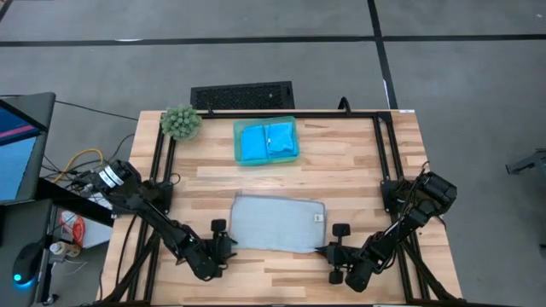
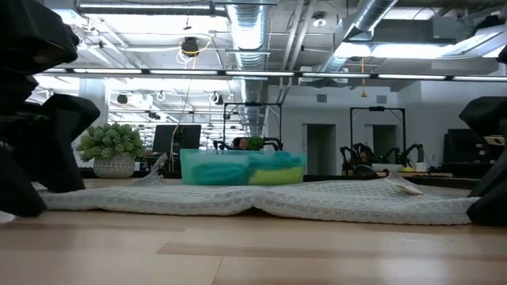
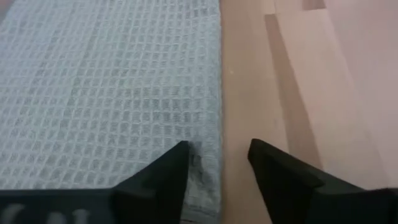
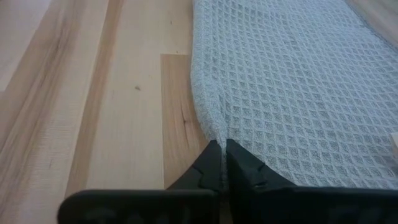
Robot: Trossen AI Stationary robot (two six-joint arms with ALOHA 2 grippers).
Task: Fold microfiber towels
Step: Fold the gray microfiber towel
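Note:
A light grey towel (image 1: 277, 223) lies flat on the wooden table (image 1: 358, 162), near its middle. It shows as a low strip in the low view (image 2: 261, 198). My left gripper (image 1: 223, 249) is open at the towel's near left corner. In the left wrist view (image 3: 217, 155), one finger stands over the towel's edge and the other over bare wood. My right gripper (image 1: 328, 251) is shut on the towel's near right corner. Two bright blue towels (image 1: 267, 141) lie folded in a teal tray (image 1: 237, 143) at the far side. My left gripper has one fingertip (image 3: 179, 152) over the grey towel's edge; I cannot tell whether it touches the cloth. My right gripper pinches the towel's near right corner (image 4: 214, 134) between its two fingers, at an edge. It comes low from the table's right. The towel lies slack on the table.
A fuzzy green plant ball (image 1: 181, 122) stands at the far left, also in the low view (image 2: 113, 150). The teal tray shows behind the towel in the low view (image 2: 242, 168). Black frame rails (image 1: 158, 179) run along the table's left and right sides. Bare wood lies between towel and tray.

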